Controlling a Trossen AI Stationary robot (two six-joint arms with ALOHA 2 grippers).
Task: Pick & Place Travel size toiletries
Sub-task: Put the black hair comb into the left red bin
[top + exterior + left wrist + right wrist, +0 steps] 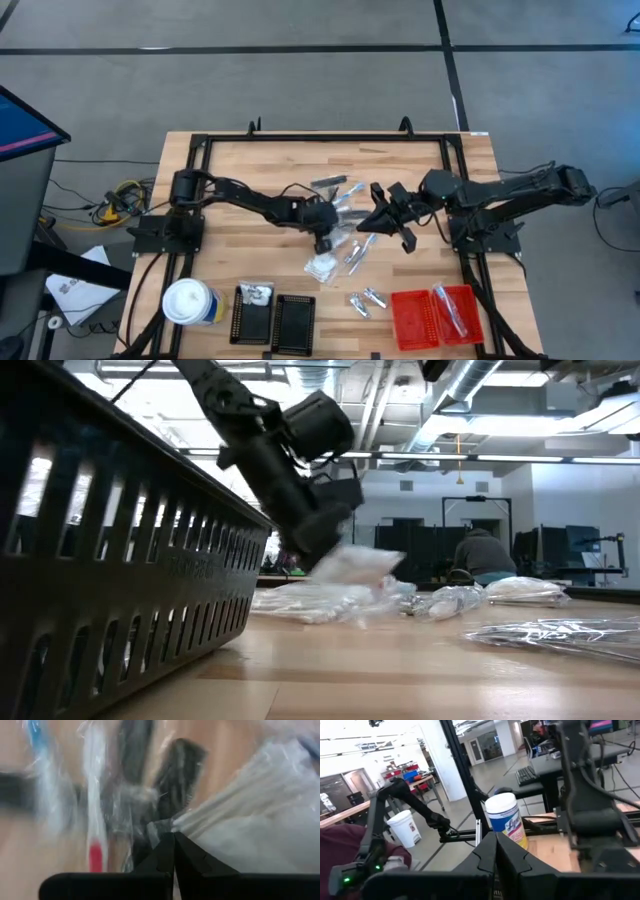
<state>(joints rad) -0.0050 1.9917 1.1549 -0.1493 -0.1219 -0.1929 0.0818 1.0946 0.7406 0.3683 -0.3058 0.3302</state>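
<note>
High view: left gripper (322, 243) down in the toiletries (335, 222) pile, mid-table.
Fingers closed, pinching a white packet (240, 820) by its edge w/ thin hold; it may slip. Right gripper (385, 222) closed, empty.

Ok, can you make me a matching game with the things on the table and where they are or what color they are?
Things:
1. red tray
2. round canister
3. left gripper
4. black trays

Descriptions:
A. white lid, at the table's front left corner
B. at the front, right of the canister, one with a white packet in it
C. shut, down in the pile of toiletries mid-table
D. at the table's front right, beside a second red tray

Pairs: 1-D, 2-A, 3-C, 4-B
</note>
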